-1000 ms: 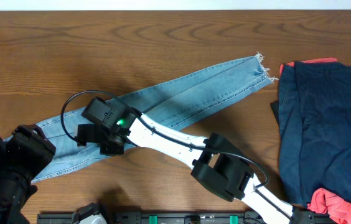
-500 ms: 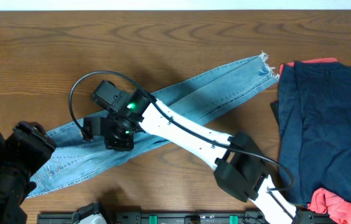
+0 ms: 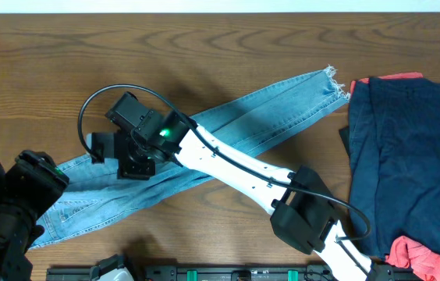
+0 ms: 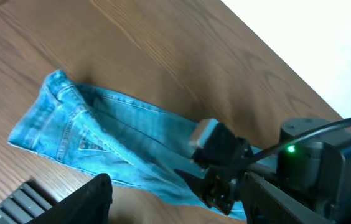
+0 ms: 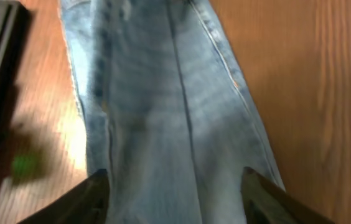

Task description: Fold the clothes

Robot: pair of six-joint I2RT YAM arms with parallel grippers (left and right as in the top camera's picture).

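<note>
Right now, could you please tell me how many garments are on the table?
3: light-blue jeans lying diagonally across the middle, a navy garment at the right edge, and a coral-red garment peeking out beneath it. Others may be hidden underneath.

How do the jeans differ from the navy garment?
The jeans are light blue; the navy garment is dark. The jeans stretch long and narrow across mid-table; the navy garment lies broad at the right edge with a red one. The right gripper hovers over the jeans, none near the navy garment. Both lie on the table.
</note>
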